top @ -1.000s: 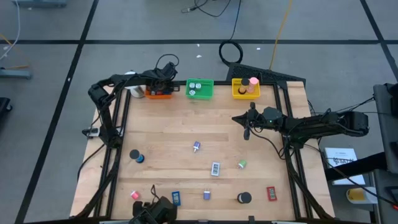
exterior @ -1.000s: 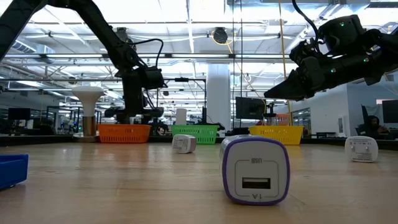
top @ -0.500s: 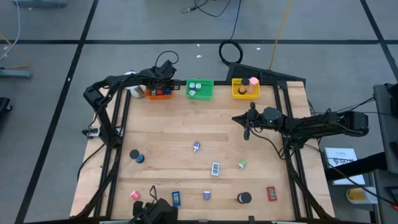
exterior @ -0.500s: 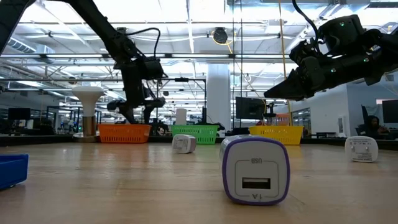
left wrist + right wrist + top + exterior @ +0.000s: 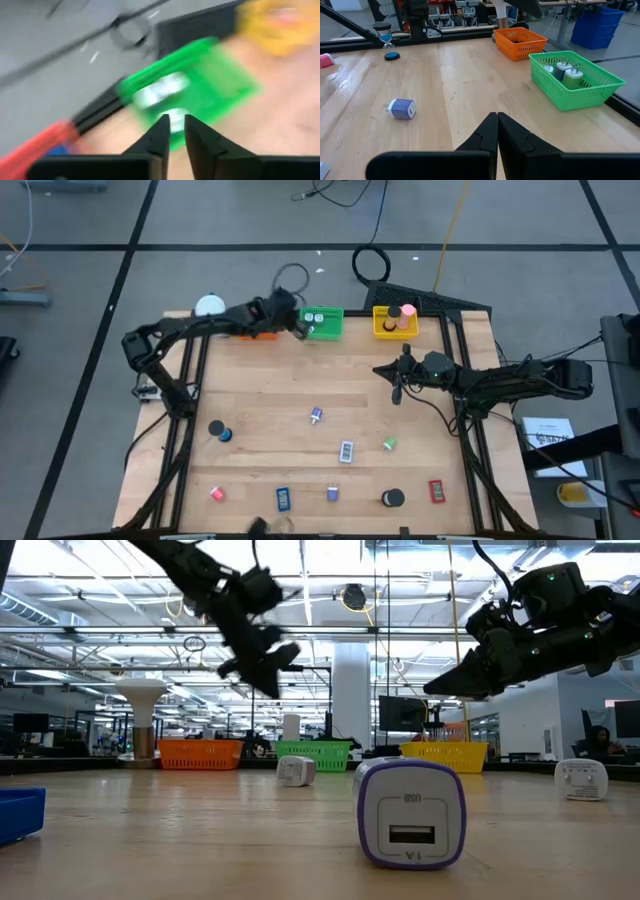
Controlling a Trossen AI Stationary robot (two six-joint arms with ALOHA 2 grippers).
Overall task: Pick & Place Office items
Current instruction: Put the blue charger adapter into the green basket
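Left pincer (image 5: 299, 326): raised beside the green tray (image 5: 322, 323), fingers nearly together, apparently empty; probably leaving the trays for another piece.
Right pincer (image 5: 396, 394): fingers together, empty, waiting above the surface (image 5: 270, 395).
Office items: small pieces scattered across the near half; purple-and-white charger (image 5: 316, 416) mid-surface, black roll (image 5: 392, 498) and red rectangle (image 5: 436, 491) near the front edge.

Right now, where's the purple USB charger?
In the high view the purple USB charger lies mid-table, between both arms, just above the white-and-blue charger.

Green tray (image 5: 322, 322), purple-edged white charger (image 5: 410, 814)
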